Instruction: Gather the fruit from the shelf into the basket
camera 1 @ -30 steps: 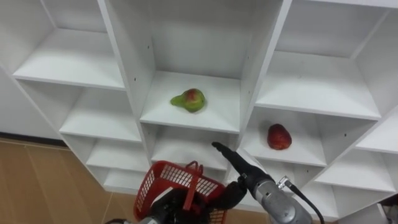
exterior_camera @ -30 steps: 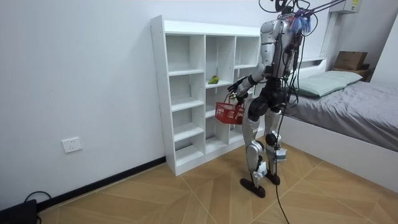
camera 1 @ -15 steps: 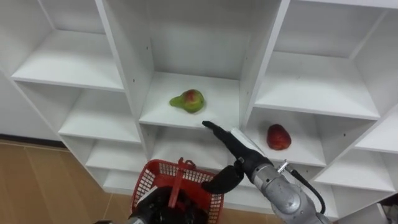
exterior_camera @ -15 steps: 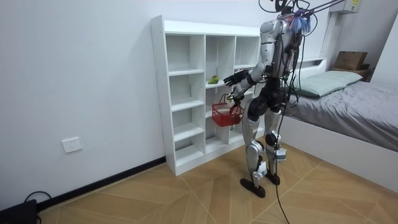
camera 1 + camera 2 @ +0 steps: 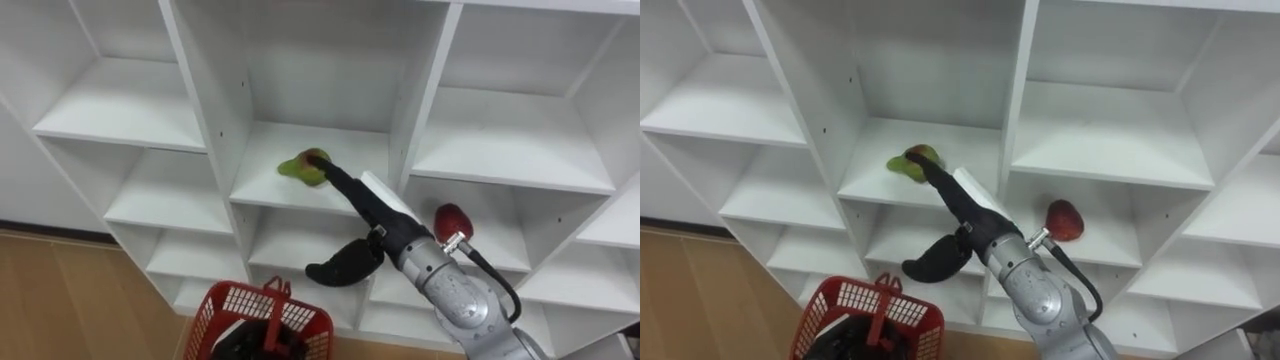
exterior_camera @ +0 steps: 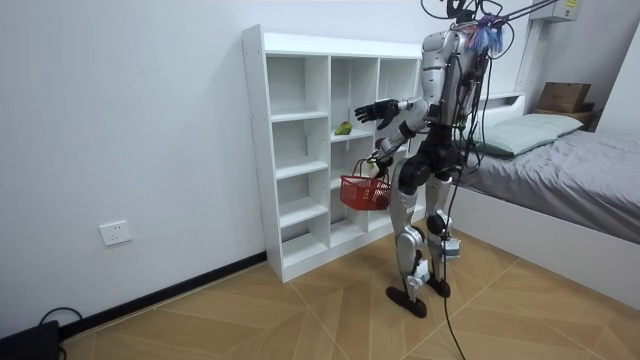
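Near the rounded green pear (image 5: 298, 168): right robot hand (image 5: 375, 225), fingers straight.

White closet (image 5: 425, 80); green pear (image 5: 293, 168) (red blush); red fruit (image 5: 452, 218); red mesh basket (image 5: 235, 303)

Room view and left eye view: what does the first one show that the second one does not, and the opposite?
The room view gives the standing robot before the white closet, plus a bed, a wall socket and the wood floor. The left eye view gives a red fruit in the compartment right of the pear's. Shared: the closet, the green pear on its middle shelf, the red basket below, and the right hand, fingers straight, near the pear.
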You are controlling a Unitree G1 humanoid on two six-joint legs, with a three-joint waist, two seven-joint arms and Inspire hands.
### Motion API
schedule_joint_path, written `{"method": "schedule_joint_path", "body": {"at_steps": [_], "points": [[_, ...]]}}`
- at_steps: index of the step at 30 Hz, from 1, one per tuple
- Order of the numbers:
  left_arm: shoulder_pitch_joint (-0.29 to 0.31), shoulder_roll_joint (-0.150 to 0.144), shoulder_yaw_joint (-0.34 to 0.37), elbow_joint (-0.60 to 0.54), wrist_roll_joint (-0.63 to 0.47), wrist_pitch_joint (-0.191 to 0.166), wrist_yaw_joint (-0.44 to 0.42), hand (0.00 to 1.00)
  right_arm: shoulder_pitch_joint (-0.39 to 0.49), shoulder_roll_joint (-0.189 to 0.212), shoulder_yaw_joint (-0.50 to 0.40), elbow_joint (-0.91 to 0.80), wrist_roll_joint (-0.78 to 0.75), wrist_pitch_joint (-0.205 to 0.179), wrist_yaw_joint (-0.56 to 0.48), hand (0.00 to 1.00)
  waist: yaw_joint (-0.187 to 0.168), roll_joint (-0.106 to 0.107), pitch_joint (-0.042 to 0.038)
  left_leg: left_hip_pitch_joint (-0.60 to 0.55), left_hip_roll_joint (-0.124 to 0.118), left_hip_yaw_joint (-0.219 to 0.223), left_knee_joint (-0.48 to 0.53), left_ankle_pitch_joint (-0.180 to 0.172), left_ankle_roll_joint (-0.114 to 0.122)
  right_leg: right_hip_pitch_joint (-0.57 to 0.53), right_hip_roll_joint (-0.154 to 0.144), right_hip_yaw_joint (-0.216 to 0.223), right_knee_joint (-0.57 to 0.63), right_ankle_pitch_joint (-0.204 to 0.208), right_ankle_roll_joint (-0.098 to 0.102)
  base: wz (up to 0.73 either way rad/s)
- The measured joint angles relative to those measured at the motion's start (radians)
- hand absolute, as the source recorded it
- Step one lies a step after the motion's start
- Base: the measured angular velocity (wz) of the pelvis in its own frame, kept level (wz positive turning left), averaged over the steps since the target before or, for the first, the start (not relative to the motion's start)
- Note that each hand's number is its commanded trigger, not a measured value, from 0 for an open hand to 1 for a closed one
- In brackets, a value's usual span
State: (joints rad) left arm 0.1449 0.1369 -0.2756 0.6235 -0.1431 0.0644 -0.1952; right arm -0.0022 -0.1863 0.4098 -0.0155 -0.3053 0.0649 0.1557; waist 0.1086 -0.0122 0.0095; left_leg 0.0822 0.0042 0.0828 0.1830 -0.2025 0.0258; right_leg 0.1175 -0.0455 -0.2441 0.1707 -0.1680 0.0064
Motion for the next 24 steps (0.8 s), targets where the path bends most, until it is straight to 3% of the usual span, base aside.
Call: {"method": "schedule_joint_path", "body": {"at_steps": [12, 15, 24], "points": [[0.000, -0.007, 0.004, 0.000, -0.001, -0.001, 0.018, 1.00, -0.063, -0.006, -0.001, -0.050, -0.027, -0.001, 0.024, 0.00, 0.012, -0.008, 0.0017, -0.003, 0.003, 0.020, -0.005, 0.000, 0.000, -0.018, 0.005, 0.027, 0.001, 0.000, 0.000, -0.06], [0.000, -0.010, 0.025, 0.001, -0.001, -0.007, 0.018, 1.00, -0.075, 0.000, -0.002, -0.050, -0.054, -0.001, 0.023, 0.00, 0.013, -0.020, 0.0083, -0.003, 0.005, 0.023, -0.006, 0.000, 0.000, -0.020, 0.007, 0.036, 0.001, 0.000, 0.000, -0.03], [0.000, -0.013, 0.055, 0.012, -0.001, -0.009, 0.018, 1.00, -0.122, 0.016, -0.050, -0.050, -0.091, -0.001, 0.020, 0.00, 0.029, -0.043, 0.0043, -0.003, 0.005, 0.028, -0.006, 0.000, 0.000, -0.029, 0.007, 0.051, 0.009, 0.000, 0.000, 0.00]]}}
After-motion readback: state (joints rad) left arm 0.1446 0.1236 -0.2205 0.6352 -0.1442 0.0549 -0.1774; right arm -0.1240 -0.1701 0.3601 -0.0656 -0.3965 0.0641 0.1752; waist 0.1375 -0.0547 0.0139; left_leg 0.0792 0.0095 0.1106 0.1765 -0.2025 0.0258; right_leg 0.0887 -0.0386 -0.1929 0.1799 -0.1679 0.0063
